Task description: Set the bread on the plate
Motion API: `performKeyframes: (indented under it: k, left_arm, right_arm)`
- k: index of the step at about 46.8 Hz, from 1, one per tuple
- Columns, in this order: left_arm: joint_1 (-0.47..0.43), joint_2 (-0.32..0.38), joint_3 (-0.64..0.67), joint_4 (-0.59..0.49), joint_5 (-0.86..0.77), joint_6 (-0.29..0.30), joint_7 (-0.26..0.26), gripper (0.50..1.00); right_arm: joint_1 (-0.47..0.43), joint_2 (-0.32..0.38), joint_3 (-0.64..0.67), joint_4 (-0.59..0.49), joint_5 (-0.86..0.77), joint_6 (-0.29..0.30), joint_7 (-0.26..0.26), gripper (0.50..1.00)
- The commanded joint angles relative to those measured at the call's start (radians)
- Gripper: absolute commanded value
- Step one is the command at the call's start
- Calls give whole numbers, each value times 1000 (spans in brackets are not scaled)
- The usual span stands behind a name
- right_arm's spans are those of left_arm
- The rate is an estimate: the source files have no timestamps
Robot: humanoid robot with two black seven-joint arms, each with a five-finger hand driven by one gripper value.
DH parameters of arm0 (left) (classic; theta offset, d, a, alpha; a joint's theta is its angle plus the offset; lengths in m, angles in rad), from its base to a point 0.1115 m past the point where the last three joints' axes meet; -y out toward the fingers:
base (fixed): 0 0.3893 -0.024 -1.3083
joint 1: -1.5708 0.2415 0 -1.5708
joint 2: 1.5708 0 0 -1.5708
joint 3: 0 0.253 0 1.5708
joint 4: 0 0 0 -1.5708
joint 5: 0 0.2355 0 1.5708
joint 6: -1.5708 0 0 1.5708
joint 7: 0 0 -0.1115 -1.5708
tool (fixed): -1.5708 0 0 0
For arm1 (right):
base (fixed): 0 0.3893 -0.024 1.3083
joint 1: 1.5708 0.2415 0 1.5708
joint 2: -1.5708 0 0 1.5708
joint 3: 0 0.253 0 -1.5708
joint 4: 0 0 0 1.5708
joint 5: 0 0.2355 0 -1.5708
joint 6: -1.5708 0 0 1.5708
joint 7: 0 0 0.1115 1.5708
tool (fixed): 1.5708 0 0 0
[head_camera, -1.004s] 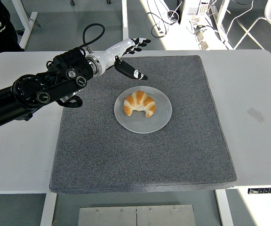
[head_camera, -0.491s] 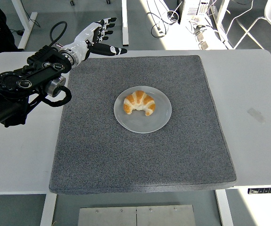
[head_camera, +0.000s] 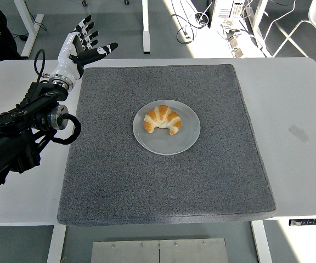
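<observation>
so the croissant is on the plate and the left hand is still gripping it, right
Not quite. The croissant does lie on the plate, but the left hand holds nothing: the head view shows it open, fingers spread, above the mat's far left corner, well away from the plate.

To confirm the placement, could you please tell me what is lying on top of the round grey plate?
A golden croissant lies on the round grey plate; the plate surface beneath it is covered.
</observation>
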Motion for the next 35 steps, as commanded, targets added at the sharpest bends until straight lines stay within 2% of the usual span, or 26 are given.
performKeyframes:
  k: [1,11,22,30,35]
  left_arm:
    - [14,-33,-9,35,-30,-4,-30,943]
    - [73,-55,-10,61,-161,-22,-87,934]
    - [112,-63,-81,90,-196,-50,-87,924]
    - [116,-63,-130,156,-196,-139,-87,924]
    - [116,-63,-129,164,-195,-145,-87,924]
  right_arm:
    - [0,0,0,0,0,0,-1,1000]
    - [0,0,0,0,0,0,1,1000]
    - [1,0,0,0,0,0,1,1000]
    - [9,0,2,11,0,5,-1,1000]
    - [9,0,9,9,0,3,1,1000]
